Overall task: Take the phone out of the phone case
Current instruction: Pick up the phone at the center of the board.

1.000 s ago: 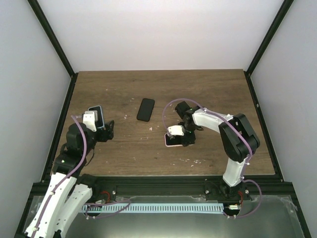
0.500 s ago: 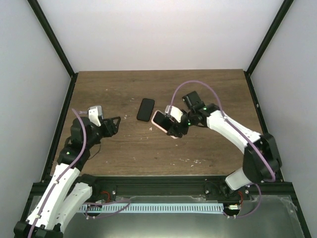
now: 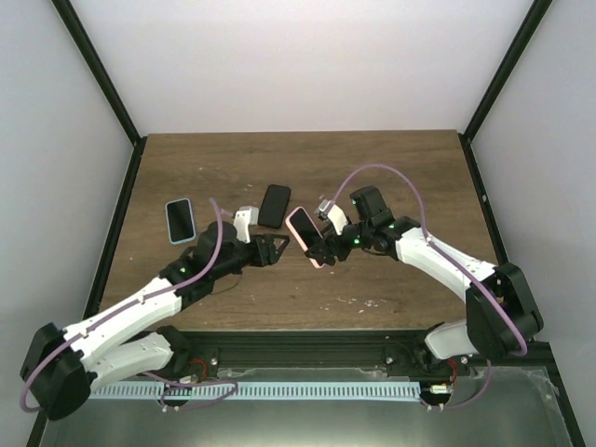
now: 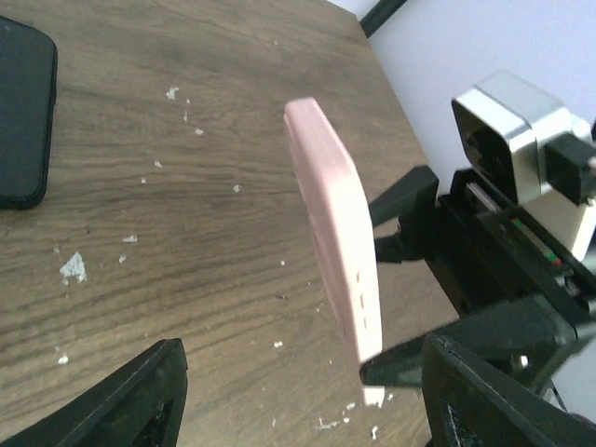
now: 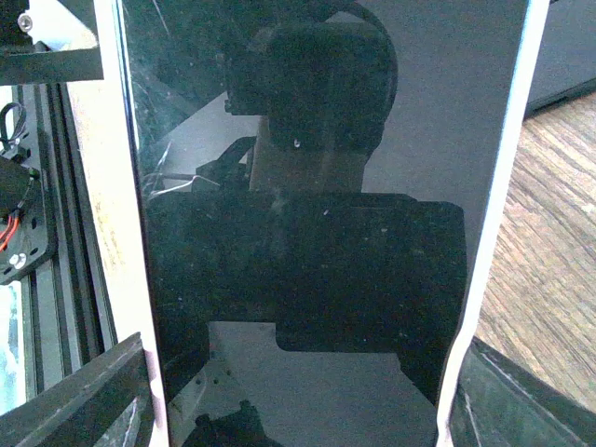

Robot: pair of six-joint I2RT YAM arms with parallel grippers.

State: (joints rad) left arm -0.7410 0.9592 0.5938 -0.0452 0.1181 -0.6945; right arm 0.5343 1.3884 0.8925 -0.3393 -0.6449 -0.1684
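A phone (image 5: 317, 223) with a dark screen sits in a pink phone case (image 3: 304, 233), held off the table at a tilt. My right gripper (image 3: 322, 245) is shut on the case's long edges. In the right wrist view the screen fills the frame between the pink rims (image 5: 112, 242), with my right gripper (image 5: 307, 410) around it. My left gripper (image 3: 277, 249) is open just left of the case. In the left wrist view the case (image 4: 335, 242) shows edge-on beyond my open left gripper (image 4: 307, 410), not touching either finger.
A black phone (image 3: 274, 205) lies on the wooden table (image 3: 400, 168) just behind the grippers; it also shows at the left wrist view's left edge as a black phone (image 4: 20, 112). A blue-cased phone (image 3: 179, 220) lies flat at the table's left side. White crumbs dot the wood.
My right arm lifted the pink-cased phone off the table and carried it left. My left arm swung from the blue-cased phone towards the centre, its jaws narrowing a little.
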